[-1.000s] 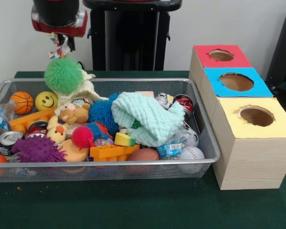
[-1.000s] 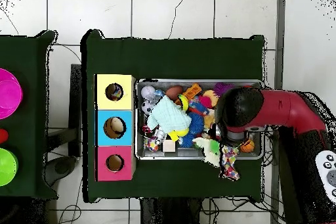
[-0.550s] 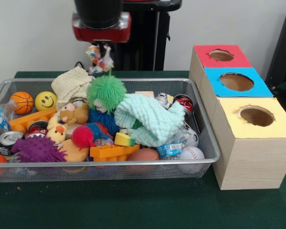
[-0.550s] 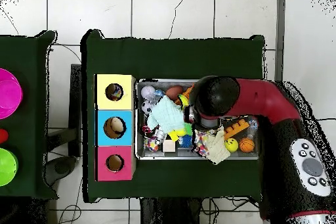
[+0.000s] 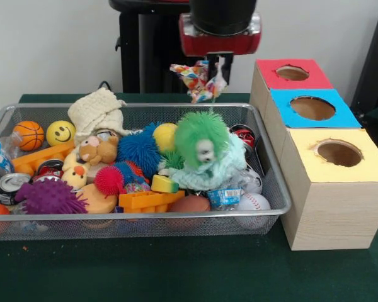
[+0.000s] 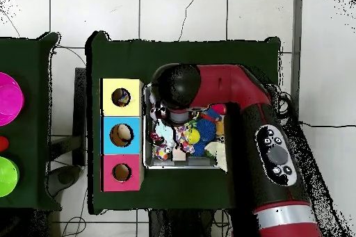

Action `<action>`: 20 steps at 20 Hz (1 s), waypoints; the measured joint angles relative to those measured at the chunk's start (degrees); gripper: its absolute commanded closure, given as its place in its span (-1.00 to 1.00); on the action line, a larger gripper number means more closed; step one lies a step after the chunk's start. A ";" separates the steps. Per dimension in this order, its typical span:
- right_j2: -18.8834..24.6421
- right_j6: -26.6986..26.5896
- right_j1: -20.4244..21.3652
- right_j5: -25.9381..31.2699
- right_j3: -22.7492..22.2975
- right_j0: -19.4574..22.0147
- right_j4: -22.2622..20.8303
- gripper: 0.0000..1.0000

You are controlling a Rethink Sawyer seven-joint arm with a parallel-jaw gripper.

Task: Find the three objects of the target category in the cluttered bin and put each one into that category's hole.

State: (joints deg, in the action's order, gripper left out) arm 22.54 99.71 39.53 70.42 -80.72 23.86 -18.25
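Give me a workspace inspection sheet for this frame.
Surface: green table cloth, bare in front of the bin.
Job's things: green fuzzy toy hanging by a multicoloured fabric tail over the wire bin; red, blue and yellow hole boxes beside the bin.
Clutter: smiley ball, basketball, purple spiky ball, baseball.
End effector: shut on the tail.
Cables: black ones behind the bin and beside the arm.
Surroundings: white wall, tiled floor.

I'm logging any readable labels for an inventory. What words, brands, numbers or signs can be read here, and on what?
No words or numbers can be read.
yellow ball: a drawn smiley face, no text.
silver can and red can: print too blurred to read.
plastic wrapper: blue label, illegible.
sorting boxes: unmarked.
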 measured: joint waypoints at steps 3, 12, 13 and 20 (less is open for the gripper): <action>-0.50 0.19 -0.29 1.43 2.46 -2.04 1.29 1.00; -3.32 0.19 -2.52 4.48 9.19 -5.14 3.19 1.00; -3.49 0.19 -2.56 4.49 9.23 -5.12 3.17 1.00; -5.99 0.19 -2.56 4.70 9.29 -5.09 4.61 1.00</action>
State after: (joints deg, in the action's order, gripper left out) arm 16.54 99.90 36.96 75.12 -71.43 18.76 -13.64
